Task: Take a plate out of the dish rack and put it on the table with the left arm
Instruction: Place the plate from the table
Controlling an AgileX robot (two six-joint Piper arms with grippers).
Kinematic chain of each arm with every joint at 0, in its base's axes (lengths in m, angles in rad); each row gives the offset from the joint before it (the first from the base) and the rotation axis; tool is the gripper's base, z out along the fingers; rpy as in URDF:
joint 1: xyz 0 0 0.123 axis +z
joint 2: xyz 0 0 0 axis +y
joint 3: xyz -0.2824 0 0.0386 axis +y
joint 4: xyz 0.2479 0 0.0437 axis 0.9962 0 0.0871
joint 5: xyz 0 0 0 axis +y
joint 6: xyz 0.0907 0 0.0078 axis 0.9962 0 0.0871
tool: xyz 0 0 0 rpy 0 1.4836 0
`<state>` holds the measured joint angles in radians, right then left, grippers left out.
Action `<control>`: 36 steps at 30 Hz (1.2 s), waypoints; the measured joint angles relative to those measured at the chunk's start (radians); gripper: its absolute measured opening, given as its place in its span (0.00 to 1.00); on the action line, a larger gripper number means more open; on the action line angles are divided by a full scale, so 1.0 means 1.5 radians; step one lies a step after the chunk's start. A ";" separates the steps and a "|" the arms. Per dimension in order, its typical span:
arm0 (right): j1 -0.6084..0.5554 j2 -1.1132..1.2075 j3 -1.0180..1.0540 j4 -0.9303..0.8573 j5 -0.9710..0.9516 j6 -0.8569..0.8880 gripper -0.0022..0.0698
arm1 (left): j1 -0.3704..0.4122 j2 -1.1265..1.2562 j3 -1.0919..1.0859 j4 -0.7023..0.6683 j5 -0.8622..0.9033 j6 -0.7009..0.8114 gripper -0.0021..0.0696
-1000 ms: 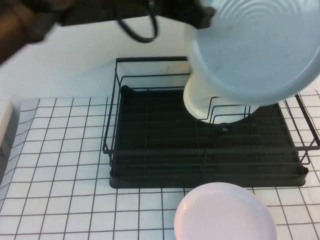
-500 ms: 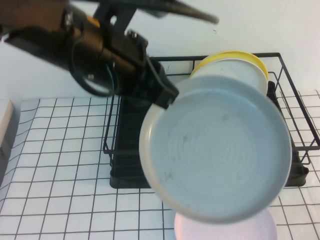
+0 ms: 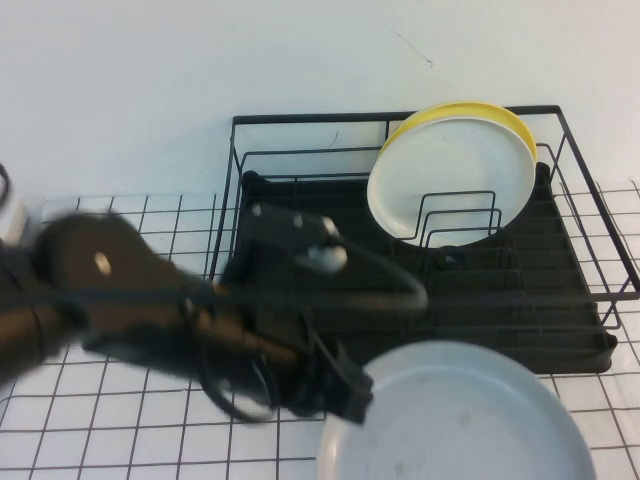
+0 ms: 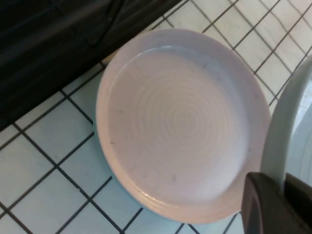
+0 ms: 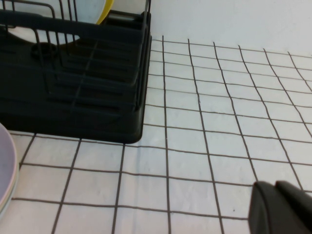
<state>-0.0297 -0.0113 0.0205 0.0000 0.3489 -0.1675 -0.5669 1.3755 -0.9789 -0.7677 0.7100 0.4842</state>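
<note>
Grey-blue plate (image 3: pixel 460 420), black dish rack (image 3: pixel 300 300)

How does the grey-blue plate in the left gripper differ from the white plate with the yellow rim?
The grey-blue plate lies nearly flat, low over the table in front of the dish rack, gripped at its rim by the left gripper. The white plate stands upright in the rack, untouched. Both are round. The right gripper is over bare table.

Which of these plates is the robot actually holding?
The grey-blue plate, gripped at its rim by the left gripper. The pink plate lies on the table; the cream-white plate stands in the dish rack.
</note>
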 joint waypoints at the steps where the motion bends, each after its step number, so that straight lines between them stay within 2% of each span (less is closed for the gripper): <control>1: 0.000 0.000 0.000 0.000 0.000 0.000 0.03 | -0.015 0.000 0.023 -0.001 -0.031 0.000 0.03; 5: 0.000 0.000 0.000 0.000 0.000 0.000 0.03 | -0.068 0.002 0.093 -0.012 -0.166 -0.018 0.03; 11: 0.000 0.000 0.000 0.000 0.000 0.000 0.03 | -0.080 0.055 0.113 -0.022 -0.277 -0.039 0.03; 21: 0.000 0.000 0.000 0.000 0.000 0.000 0.03 | -0.085 0.189 0.054 -0.022 -0.327 -0.039 0.03; 34: 0.000 0.000 0.000 0.000 0.000 0.000 0.03 | -0.085 0.204 0.048 -0.021 -0.342 -0.027 0.04; 36: 0.000 0.000 0.000 0.000 0.000 0.000 0.03 | -0.085 0.207 0.048 -0.021 -0.339 -0.013 0.08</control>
<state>-0.0297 -0.0113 0.0205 0.0000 0.3489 -0.1675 -0.6948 1.6864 -0.9068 -0.7985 0.2021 0.4650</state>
